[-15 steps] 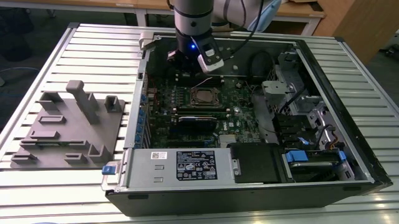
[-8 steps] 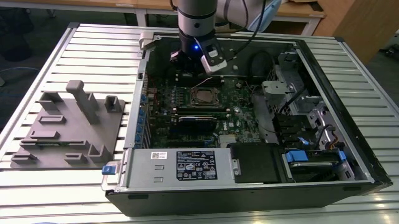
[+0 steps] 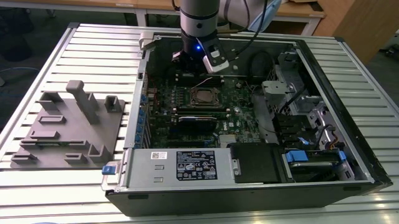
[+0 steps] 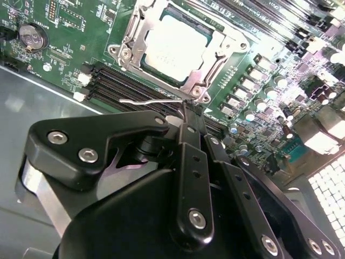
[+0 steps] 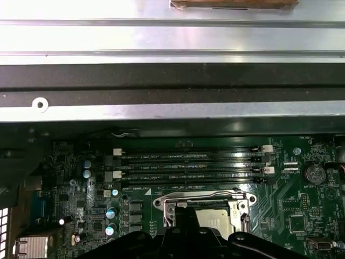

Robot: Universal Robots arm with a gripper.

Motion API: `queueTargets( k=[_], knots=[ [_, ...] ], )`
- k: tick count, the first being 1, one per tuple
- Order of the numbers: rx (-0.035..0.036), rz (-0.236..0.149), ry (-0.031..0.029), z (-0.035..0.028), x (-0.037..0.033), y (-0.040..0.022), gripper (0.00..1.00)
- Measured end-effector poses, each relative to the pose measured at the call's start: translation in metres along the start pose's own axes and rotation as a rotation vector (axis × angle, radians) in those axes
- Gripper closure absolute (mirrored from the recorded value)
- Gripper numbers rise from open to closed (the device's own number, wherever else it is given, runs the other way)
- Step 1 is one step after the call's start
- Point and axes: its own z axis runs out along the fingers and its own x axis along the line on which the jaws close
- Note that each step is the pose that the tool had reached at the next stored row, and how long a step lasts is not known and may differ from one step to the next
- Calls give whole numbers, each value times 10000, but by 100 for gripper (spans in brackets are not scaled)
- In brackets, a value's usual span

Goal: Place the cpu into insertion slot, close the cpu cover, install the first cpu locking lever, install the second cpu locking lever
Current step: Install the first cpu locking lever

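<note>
In the exterior view the arm (image 3: 199, 18) comes down from the upper middle of the frame into an open computer case (image 3: 349, 84) lying on a slatted metal table (image 3: 93, 42). The gripper (image 3: 198, 77) hangs just above the insertion slot (image 3: 206, 106) at the centre of the green board, and the cpu (image 3: 206, 97) sits inside that slot. A grey moulded tray (image 3: 68, 135) lies at the exterior view's left, apart from the case, and a white-labelled power supply box (image 3: 181, 165) sits along the case's lower edge. The second wrist view gives the close detail: the black fingers (image 4: 188, 156) are pressed together, and their tips meet at one end of a thin wire locking lever (image 4: 145, 101). This lever lies across the memory slots (image 4: 124, 86) just beside the socket. Whether the wire is nipped between the tips or only touched cannot be told. The cpu cover (image 4: 215, 65) lies down over the chip's edges, with the pale metal top showing through its cut-out, and a coin battery (image 4: 30, 36) sits well apart. In the first wrist view the joined fingertips form a narrow dark wedge in front of the socket and hide part of the cpu (image 5: 213, 218). Four memory slots lie beyond it, then the bright metal case wall (image 5: 172, 38).
</note>
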Motion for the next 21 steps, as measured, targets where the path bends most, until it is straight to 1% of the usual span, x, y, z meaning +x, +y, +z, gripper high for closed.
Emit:
queueTargets(
  k=[1, 2, 3, 4, 7, 8, 11, 12, 17, 21],
  knots=[
    [-6, 0, 1, 0, -1, 0, 89],
    [-57, 1, 2, 0, -1, 0, 89],
    [-194, 7, 7, 0, -1, 0, 89],
    [-284, 13, 10, 0, 0, 0, 89],
    [-313, 16, 12, 1, 0, 0, 89],
    [-334, 15, 12, 2, -1, -1, 89],
    [-428, 20, 15, 7, -9, 0, 89],
    [-447, 21, 15, 9, -18, 1, 89],
    [-484, 23, 18, 19, -73, 6, 89],
    [-520, 24, 18, 30, -80, 16, 89]
  ],
)
